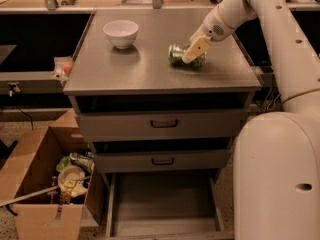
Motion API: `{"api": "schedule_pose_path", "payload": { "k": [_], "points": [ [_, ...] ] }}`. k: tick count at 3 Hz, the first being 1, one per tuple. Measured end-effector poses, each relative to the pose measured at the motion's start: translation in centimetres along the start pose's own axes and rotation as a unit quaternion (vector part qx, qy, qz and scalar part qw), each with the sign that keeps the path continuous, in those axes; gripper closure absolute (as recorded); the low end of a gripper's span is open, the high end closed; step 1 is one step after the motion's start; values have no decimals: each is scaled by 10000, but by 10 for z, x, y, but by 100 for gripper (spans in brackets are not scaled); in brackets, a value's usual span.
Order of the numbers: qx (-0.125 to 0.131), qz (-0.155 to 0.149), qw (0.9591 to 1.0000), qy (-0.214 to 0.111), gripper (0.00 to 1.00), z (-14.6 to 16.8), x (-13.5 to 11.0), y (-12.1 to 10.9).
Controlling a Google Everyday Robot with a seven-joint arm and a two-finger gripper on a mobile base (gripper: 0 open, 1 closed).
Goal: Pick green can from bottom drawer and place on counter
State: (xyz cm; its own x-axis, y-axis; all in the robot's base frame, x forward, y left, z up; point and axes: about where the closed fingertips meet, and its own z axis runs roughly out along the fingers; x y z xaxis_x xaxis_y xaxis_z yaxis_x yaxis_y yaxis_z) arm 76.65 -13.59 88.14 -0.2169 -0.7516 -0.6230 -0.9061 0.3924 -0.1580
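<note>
A large white robot body (pixel 277 179) fills the right side of the view. Its white arm (pixel 270 29) reaches from the upper right, leftward and down over a grey metal cabinet.

The cabinet's top is the counter (pixel 145 71), a broad flat grey slab with a thin front edge. Behind it, along the top of the view, runs a long tan wooden shelf (pixel 100 1).

At the foot of the cabinet the bottom drawer (pixel 162 204) is pulled out toward the viewer. It is a wide shallow grey tray with low side walls, and its flat floor shows. Above it are two drawers with grey fronts and dark handles: the upper drawer (pixel 160 125) just under the counter, and the middle drawer (pixel 162 160) below that.

On the floor to the left of the cabinet stands an open cardboard box (pixel 30 174) holding mixed rubbish.

A white bowl (pixel 121 33) sits upright on the counter's back left part.

The gripper (pixel 190 55) is over the counter's right half, well apart from the bowl. Its tan fingers (pixel 197 46) are open at the green can (pixel 176 54). One finger lies slantwise across the can's near side, and the other is hidden behind it.

The green can, small and shiny, lies on its side low at the counter's surface, right of centre. It rests on the counter.
</note>
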Motion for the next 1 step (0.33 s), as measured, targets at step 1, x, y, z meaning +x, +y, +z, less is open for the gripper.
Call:
{"api": "schedule_pose_path", "payload": {
  "k": [1],
  "points": [
    [0, 0, 10000, 0, 0, 0, 0, 0]
  ]
}}
